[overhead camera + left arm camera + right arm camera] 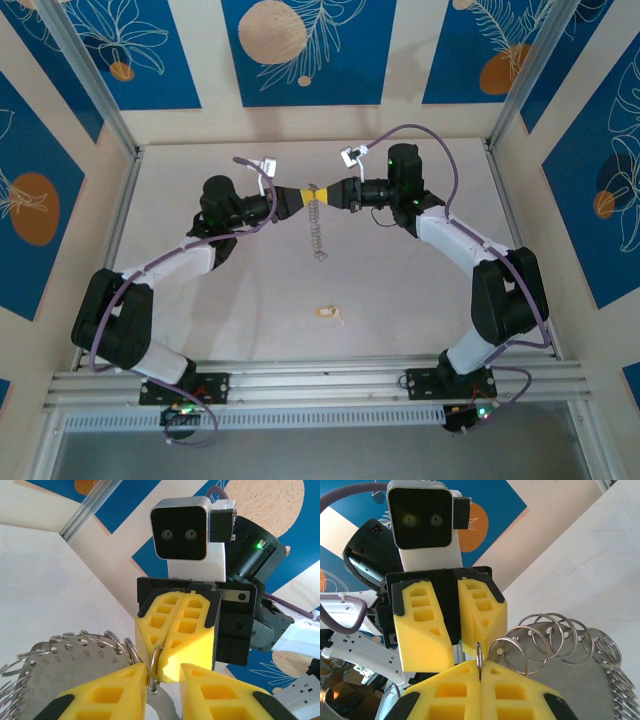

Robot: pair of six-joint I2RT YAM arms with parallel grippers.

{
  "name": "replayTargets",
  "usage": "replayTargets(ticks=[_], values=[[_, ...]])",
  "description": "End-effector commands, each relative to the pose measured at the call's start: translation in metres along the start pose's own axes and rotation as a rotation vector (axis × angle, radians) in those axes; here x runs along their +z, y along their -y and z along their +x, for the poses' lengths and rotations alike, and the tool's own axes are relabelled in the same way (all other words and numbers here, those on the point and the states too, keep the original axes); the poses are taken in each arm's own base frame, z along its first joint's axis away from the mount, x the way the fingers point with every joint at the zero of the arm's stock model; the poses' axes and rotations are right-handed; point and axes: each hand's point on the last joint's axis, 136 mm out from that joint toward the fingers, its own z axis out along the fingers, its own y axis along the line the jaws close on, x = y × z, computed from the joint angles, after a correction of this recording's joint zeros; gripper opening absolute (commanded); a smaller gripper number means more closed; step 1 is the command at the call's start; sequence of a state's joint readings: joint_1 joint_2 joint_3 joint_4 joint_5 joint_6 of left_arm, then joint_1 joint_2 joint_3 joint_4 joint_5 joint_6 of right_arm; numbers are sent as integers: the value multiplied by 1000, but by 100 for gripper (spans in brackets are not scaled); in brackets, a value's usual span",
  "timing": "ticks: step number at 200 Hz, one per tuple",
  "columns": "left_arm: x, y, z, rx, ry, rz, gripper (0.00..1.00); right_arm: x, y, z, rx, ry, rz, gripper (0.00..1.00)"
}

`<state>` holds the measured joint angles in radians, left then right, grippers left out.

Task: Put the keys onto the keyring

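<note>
The keyring (317,228) hangs like a chain from where both grippers meet above the middle of the table (400,300). Up close it is a grey metal plate (60,655) fringed with small silvery rings (580,680). My right gripper (480,667) is shut on one of those small rings (479,655). My left gripper (164,675) faces it tip to tip, its fingers a little apart around the right gripper's tip (167,650), and its left finger (110,692) rests against the pinched ring (155,672). The keys (327,313), a tiny pale-yellow piece, lie on the table nearer the arm bases.
Aluminium posts and a rail (320,380) frame the table, with patterned blue and beige walls (300,50) close behind. Purple cables (430,135) loop over both wrists. Open tabletop lies around the keys.
</note>
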<state>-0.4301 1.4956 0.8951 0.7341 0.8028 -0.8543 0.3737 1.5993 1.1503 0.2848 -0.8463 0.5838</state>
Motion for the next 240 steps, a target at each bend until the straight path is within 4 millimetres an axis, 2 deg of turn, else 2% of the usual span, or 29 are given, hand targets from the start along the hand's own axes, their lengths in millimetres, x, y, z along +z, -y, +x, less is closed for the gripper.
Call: replayTargets(ticks=[1, 63, 93, 119, 141, 161, 179, 240], values=[[7, 13, -5, 48, -3, 41, 21, 3, -9, -6, -25, 3, -20, 0], [10, 13, -5, 52, 0, 43, 1, 3, -10, -5, -21, 2, -14, 0], [11, 13, -6, 54, 4, 45, 0, -2, -12, -7, -19, 17, -1, 0], [12, 14, -7, 58, 11, 48, 0, -14, -12, -11, -6, 53, 25, 32], [12, 15, -9, 71, 16, 48, 0, -35, -12, -15, 4, 111, 73, 45], [11, 18, -10, 92, 20, 53, 0, -53, -14, -16, 15, 160, 117, 50], [10, 23, -12, 117, 20, 62, 0, -61, -16, -15, 21, 184, 150, 51], [3, 54, -21, 282, 38, 129, 0, -57, -24, -11, 27, 185, 159, 51]])
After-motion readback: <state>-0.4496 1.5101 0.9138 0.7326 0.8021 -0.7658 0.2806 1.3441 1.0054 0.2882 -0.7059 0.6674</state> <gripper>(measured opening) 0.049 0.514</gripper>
